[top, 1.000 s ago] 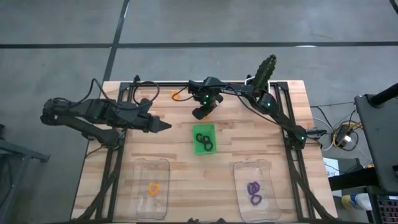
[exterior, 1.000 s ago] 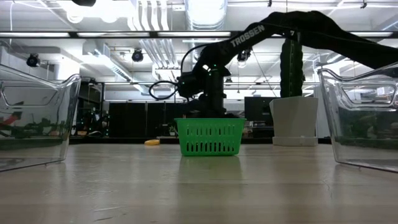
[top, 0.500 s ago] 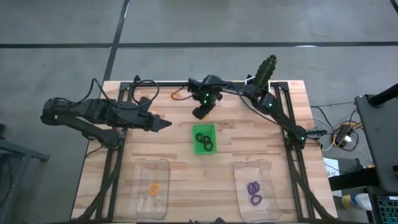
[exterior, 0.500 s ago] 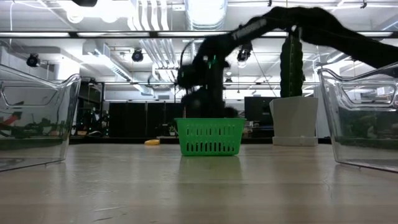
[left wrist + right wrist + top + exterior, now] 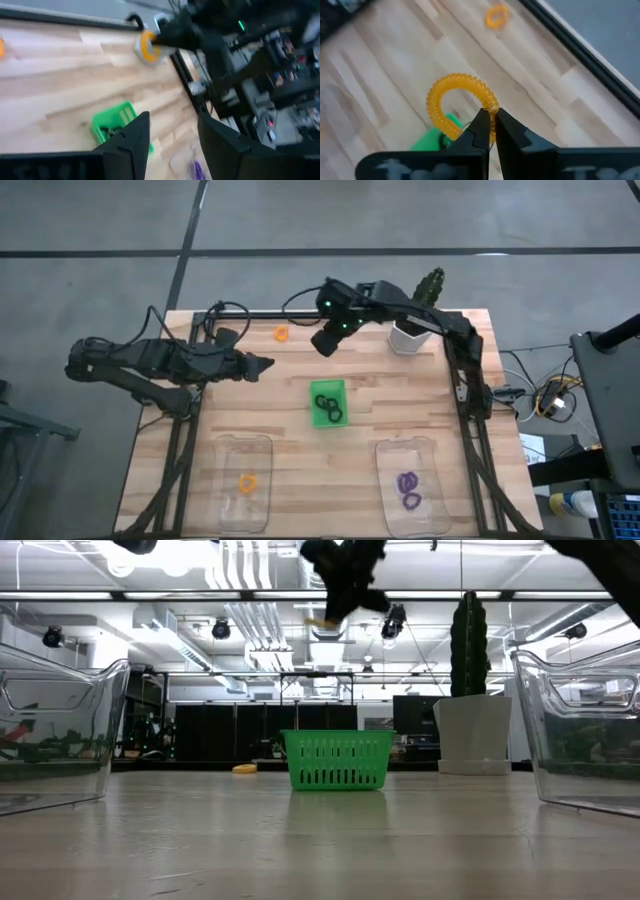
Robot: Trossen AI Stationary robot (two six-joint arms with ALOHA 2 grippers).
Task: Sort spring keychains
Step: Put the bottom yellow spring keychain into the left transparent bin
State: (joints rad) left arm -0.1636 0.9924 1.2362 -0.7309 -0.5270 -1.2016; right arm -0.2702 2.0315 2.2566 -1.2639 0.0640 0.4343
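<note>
High view: the right pincer (image 5: 326, 343) hangs over the far part of the table (image 5: 400, 410), past the green tray (image 5: 328, 402), which holds black spring keychains (image 5: 328, 407). Another orange keychain (image 5: 281, 334) lies near the far edge; a clear container (image 5: 243, 481) holds one orange loop (image 5: 247, 483), the other container (image 5: 410, 485) purple loops (image 5: 409, 487). The left pincer (image 5: 262, 364) waits over the table's left side. Low view: the right pincer (image 5: 335, 602) is raised well above the tray (image 5: 337, 760); no writing is readable on the arm. Left wrist view: the left pincer (image 5: 170, 137) is spread, with nothing between its fingers, and an orange keychain (image 5: 146, 44) shows at the other arm's tip. Right wrist view: only here the grip is plain, the right pincer (image 5: 488, 126) pinching the orange keychain (image 5: 455, 102), which is off the table.
</note>
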